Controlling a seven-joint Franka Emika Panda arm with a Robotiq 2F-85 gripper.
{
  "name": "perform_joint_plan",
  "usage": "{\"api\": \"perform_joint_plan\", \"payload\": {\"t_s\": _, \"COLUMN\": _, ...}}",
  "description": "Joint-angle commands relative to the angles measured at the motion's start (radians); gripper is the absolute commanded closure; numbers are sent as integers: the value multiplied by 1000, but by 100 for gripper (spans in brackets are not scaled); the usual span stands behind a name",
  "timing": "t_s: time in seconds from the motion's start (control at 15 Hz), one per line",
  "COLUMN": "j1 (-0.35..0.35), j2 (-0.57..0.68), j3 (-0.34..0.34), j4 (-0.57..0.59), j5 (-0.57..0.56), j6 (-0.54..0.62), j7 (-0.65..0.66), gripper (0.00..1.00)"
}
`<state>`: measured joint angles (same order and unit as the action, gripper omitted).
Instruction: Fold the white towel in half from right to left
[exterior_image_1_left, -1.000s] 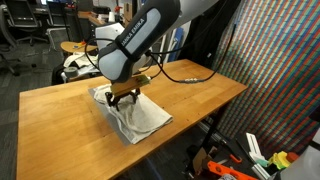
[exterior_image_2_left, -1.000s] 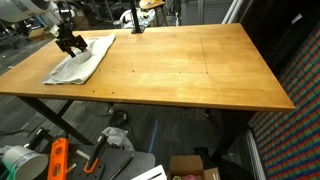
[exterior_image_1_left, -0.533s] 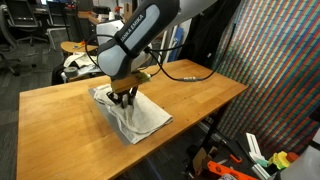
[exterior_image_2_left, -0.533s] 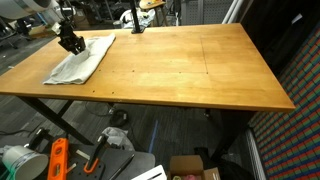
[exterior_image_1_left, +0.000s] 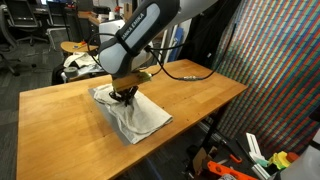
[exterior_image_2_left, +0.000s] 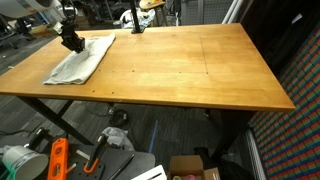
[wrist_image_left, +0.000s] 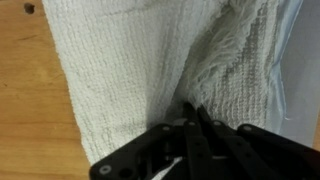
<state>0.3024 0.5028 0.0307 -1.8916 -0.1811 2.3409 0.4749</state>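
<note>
The white towel (exterior_image_1_left: 138, 116) lies crumpled near one end of the wooden table (exterior_image_1_left: 60, 120). In an exterior view the towel (exterior_image_2_left: 82, 62) lies at the far left corner of the table (exterior_image_2_left: 190, 70). My gripper (exterior_image_1_left: 122, 97) points down onto the towel; from the other side the gripper (exterior_image_2_left: 73, 44) is seen over the towel's middle part. In the wrist view the gripper (wrist_image_left: 190, 108) has its black fingers pressed together, with a raised fold of the towel (wrist_image_left: 120, 60) pinched at their tips.
A colourful patterned panel (exterior_image_1_left: 275, 70) stands close to the table's end. Office chairs and clutter (exterior_image_1_left: 75, 55) sit behind the table. Tools, including an orange one (exterior_image_2_left: 57, 160), lie on a dark grey surface beside the table, with a box (exterior_image_2_left: 190, 168) nearby.
The jaws have closed from wide open to shut, pinching a fold of the towel. The arm has hardly moved and the towel has barely shifted.
</note>
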Motion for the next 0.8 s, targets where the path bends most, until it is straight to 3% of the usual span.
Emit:
{"api": "perform_joint_plan", "payload": {"t_s": 0.0, "j1": -22, "j2": -24, "j3": 29, "j4": 13, "j5": 60, "j6": -38, "j7": -67, "gripper": 92}}
{"api": "perform_joint_plan", "payload": {"t_s": 0.67, "j1": -16, "j2": -48, "j3": 90, "j4": 31, "j5": 161, "j6": -90, "j7": -113, "gripper": 93}}
{"api": "perform_joint_plan", "payload": {"t_s": 0.73, "j1": -14, "j2": -47, "j3": 93, "j4": 33, "j5": 162, "j6": -87, "j7": -108, "gripper": 81}}
